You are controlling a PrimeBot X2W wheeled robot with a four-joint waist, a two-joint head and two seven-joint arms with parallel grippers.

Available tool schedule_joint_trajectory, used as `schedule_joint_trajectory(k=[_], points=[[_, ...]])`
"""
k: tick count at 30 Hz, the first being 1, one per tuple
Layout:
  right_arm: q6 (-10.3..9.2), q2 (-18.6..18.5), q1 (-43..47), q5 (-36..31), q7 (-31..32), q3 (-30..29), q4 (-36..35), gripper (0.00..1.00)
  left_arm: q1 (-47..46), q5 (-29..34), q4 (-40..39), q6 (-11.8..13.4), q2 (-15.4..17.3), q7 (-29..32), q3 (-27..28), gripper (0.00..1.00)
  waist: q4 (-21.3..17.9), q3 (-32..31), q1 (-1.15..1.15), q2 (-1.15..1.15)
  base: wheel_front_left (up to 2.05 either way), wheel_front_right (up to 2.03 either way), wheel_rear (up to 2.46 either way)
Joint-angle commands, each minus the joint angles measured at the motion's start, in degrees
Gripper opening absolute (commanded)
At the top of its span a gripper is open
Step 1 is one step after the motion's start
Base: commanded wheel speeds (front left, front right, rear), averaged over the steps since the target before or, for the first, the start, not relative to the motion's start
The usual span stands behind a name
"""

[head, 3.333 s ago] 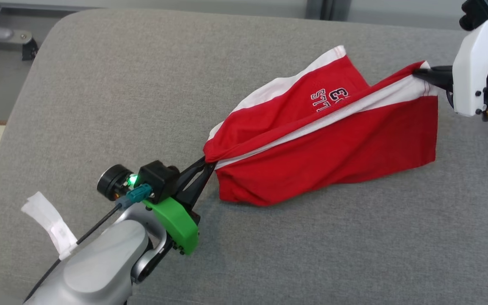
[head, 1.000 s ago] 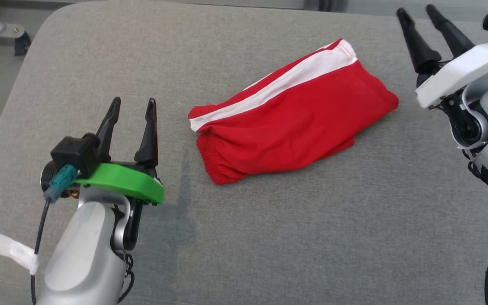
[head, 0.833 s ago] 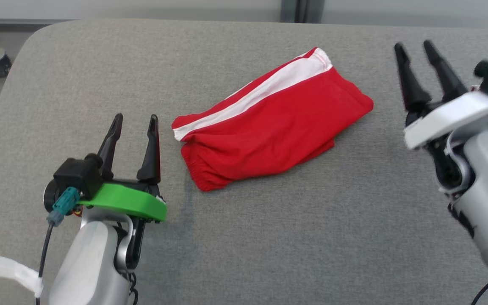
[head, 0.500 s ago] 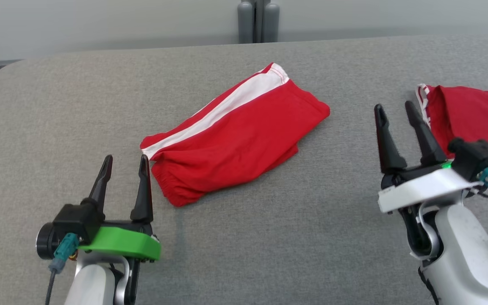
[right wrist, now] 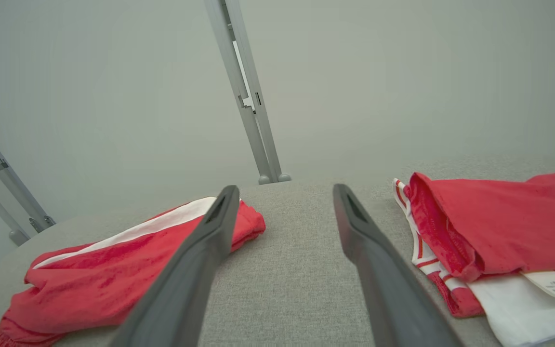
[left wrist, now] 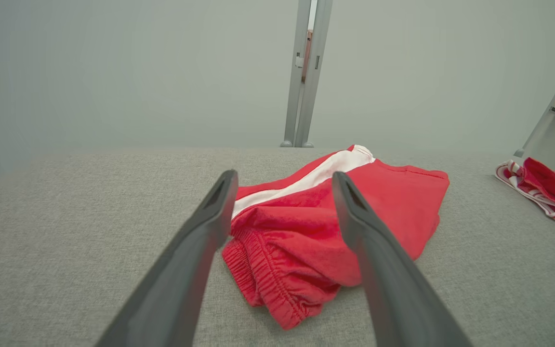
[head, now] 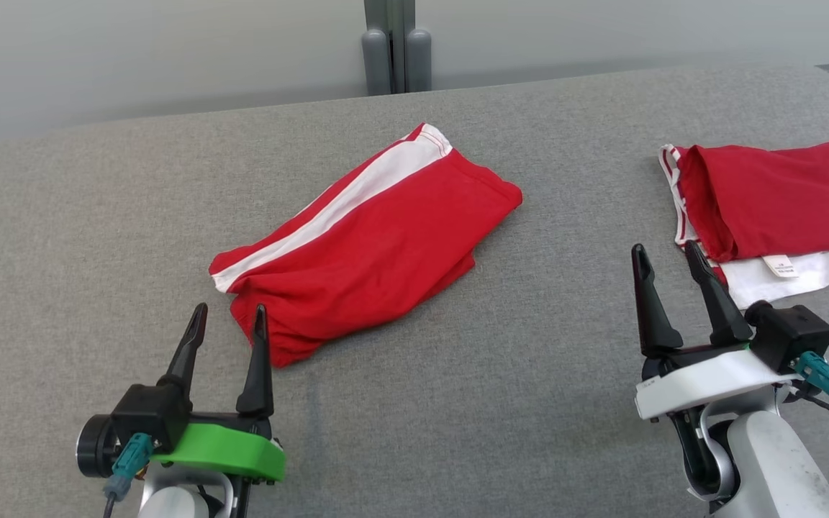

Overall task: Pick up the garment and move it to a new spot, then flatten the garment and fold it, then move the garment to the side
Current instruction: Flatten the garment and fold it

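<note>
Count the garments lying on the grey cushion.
2: folded red shorts with a white stripe near the middle, and a red-and-white folded piece at the right edge, whose layers could hide another.

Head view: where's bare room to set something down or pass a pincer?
Widest bare patch: grey cushion between the folded red shorts and the red-and-white pile, continuing down between left pincer and right pincer. Also bare left of the shorts. Crowded: right pincer's tips by the pile, left pincer's by the shorts.
</note>
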Motion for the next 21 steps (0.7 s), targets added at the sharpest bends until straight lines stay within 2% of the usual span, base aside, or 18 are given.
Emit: schedule_joint_trajectory(k=[1, 5, 9, 14, 16, 21], points=[[0.00, 0.08, 0.44, -0.64, -0.15, -0.08, 0.14, 1.00, 0.07, -0.34, -0.12, 0.15, -0.01, -0.16, -0.25, 1.00, 0.29, 0.36, 0.00, 0.00, 0.00, 0.00, 0.00], [0.00, 0.13, -0.06, -1.12, -0.15, -0.40, 0.97, 1.00, -1.31, -0.71, -0.06, 0.49, 0.01, -0.15, -0.96, 1.00, 1.16, 1.36, 0.00, 0.00, 0.00, 0.00, 0.00], [0.01, 0.57, -1.14, 3.79, 0.02, 2.33, 3.79, 1.00, -2.64, -0.98, 0.03, 0.61, 0.01, -0.15, -1.69, 1.00, 2.75, 2.96, 0.00, 0.00, 0.00, 0.00, 0.00], [0.01, 0.49, -4.26, 16.69, 4.05, 4.97, 5.76, 1.00, -4.34, -3.35, -0.38, 1.04, 0.01, -0.16, -3.24, 1.00, 5.89, 5.52, 0.00, 0.00, 0.00, 0.00, 0.00], [0.01, 0.79, -6.12, 23.31, 7.07, 4.34, 6.90, 1.00, -4.93, -4.28, -0.45, 1.53, 0.04, -0.16, -3.81, 1.00, 7.42, 6.58, 0.00, 0.00, 0.00, 0.00, 0.00], [0.01, 1.29, -11.45, 32.69, 14.10, 2.04, 10.67, 1.00, -6.24, -5.45, -0.46, 2.02, 0.01, -0.16, -5.80, 1.00, 11.42, 8.67, 0.00, 0.00, 0.00, 0.00, 0.00]])
